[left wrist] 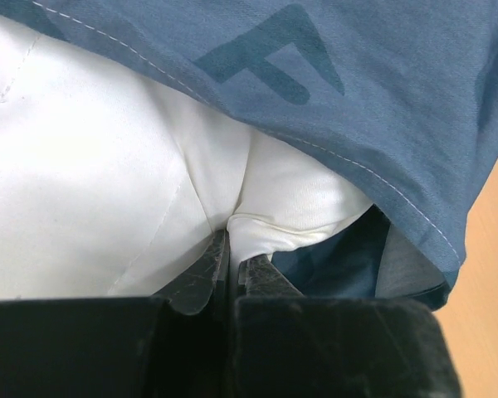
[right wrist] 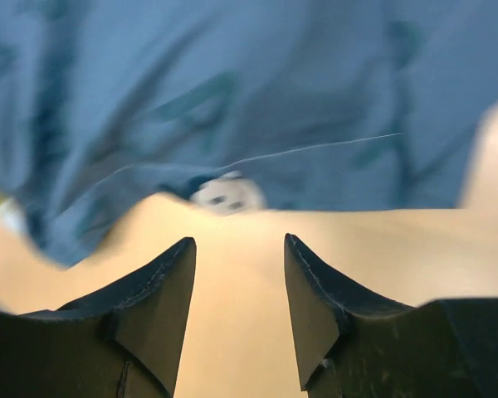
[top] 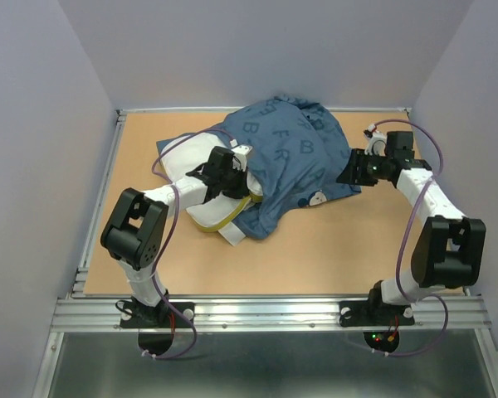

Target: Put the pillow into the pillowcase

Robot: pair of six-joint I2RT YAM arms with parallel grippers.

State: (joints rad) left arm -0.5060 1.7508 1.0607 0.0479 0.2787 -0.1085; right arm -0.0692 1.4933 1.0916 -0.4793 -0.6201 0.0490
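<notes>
Pillowcase [top: 290, 157], blue, half-covers white pillow [top: 181, 162] pinched by left end effector [left wrist: 232, 247]; right end effector [right wrist: 239, 240] released.

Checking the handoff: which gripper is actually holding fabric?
The left gripper, pinched shut on the white pillow; the right gripper stands open over bare table, short of the pillowcase.

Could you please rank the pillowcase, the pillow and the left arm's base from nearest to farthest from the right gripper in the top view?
From the right gripper:
1. pillowcase, right beside its fingertips, to the left.
2. pillow, farther left, sticking out of the pillowcase.
3. left arm's base, bottom left of the view.
</notes>
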